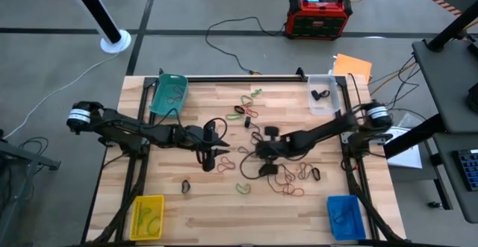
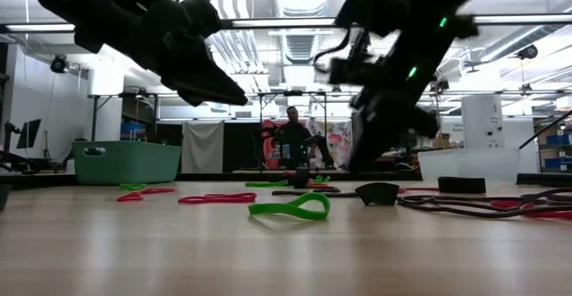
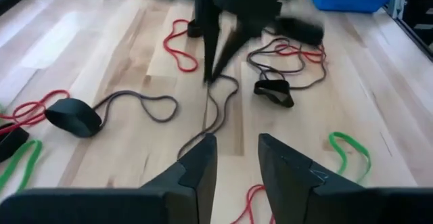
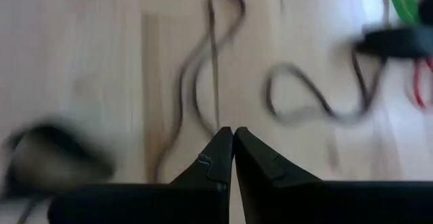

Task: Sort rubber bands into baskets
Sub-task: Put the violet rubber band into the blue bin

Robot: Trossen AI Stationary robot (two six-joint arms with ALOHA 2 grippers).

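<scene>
Wooden table [image 1: 209, 210] — scattered rubber bands [image 1: 250, 113], four corner baskets [image 1: 169, 92].

Showing four baskets at the table corners: teal [image 1: 169, 92], clear [image 1: 323, 95], yellow [image 1: 146, 217], blue [image 1: 346, 216]. Showing two arms, with left gripper [image 1: 222, 144] and right gripper [image 1: 263, 150]. Scattering many rubber bands [image 1: 246, 114] between, too tangled for counting exactly.
</scene>
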